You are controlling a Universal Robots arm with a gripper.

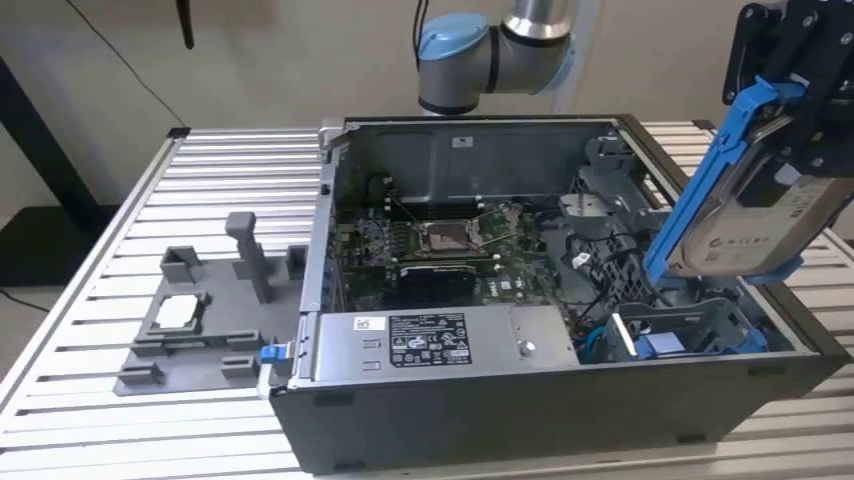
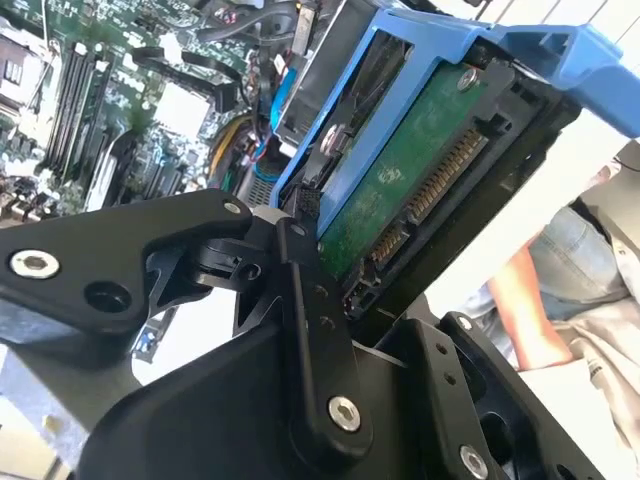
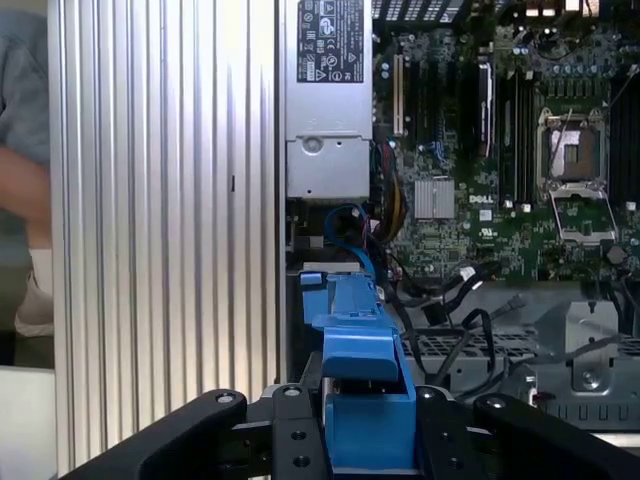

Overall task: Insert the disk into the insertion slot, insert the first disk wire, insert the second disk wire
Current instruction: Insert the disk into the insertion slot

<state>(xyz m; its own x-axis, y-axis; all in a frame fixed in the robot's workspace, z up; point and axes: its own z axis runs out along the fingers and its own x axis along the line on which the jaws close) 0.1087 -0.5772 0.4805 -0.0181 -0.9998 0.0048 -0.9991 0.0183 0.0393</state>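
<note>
Looking at the exterior view, you see the disk (image 1: 750, 215) held up in the air over the end of the open computer case (image 1: 561, 410) at the exterior view's right. It is tilted steeply, its pale label showing and the long blue edge of its carrier running up toward the arm's black wrist. Your jaws are pinching the disk. In the first wrist view the black fingers (image 3: 296, 432) sit tight against either side of the blue carrier (image 3: 362, 350), and in the second wrist view the disk's green circuit board (image 2: 400, 185) with its row of connector pins lies between them.

The insertion slot (image 1: 694, 325) is the grey metal cage with blue fittings in the case's near corner at the exterior view's right, just below the disk's lower end. The disk is above it and not seated in it. Beside the slot lie the grey labelled power-supply box (image 1: 427, 345) and, behind that, the motherboard (image 1: 447, 240). The case rests on a ribbed metal worktop (image 1: 200, 180), with a grey fixture (image 1: 200, 320) on it toward the exterior view's left. A person's arm (image 2: 520, 300) shows in the second wrist view beyond the disk.
</note>
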